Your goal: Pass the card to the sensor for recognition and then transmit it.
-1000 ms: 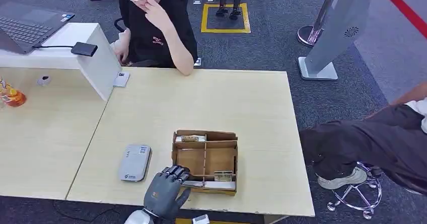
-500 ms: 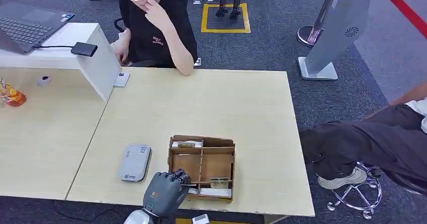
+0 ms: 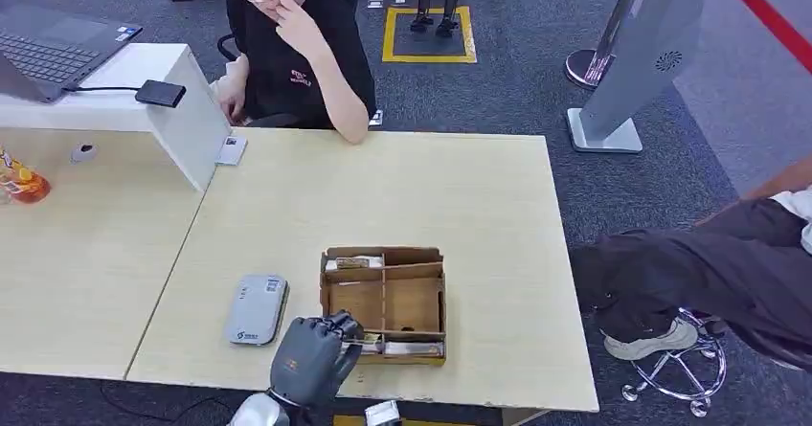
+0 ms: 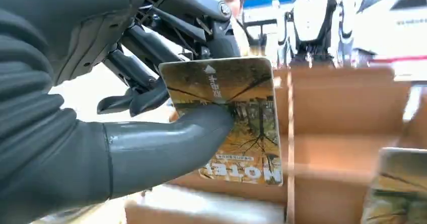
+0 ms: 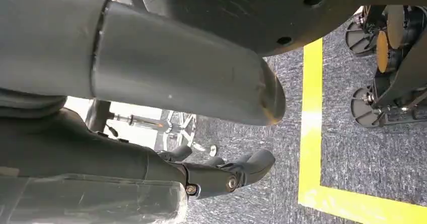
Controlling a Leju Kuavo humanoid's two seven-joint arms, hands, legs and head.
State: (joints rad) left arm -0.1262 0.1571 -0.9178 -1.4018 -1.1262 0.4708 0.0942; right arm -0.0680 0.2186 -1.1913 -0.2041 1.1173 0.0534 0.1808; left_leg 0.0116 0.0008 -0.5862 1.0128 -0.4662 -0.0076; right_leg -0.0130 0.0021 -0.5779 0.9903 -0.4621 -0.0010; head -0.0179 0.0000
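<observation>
A hotel key card point(image 4: 226, 118) is pinched between the thumb and fingers of the left hand point(image 3: 311, 357), low in the frame, at the near-left corner of a divided cardboard box point(image 3: 385, 303). The card is gripped with the thumb across the middle of its printed face, so that face is partly covered. A grey card reader point(image 3: 257, 308) lies flat on the pale table point(image 3: 402, 196), just left of the box. The right hand point(image 5: 221, 176) hangs over grey carpet, fingers loosely curled, with nothing held. A seated person point(image 3: 292, 48) is placed across the table, likely to receive the card.
</observation>
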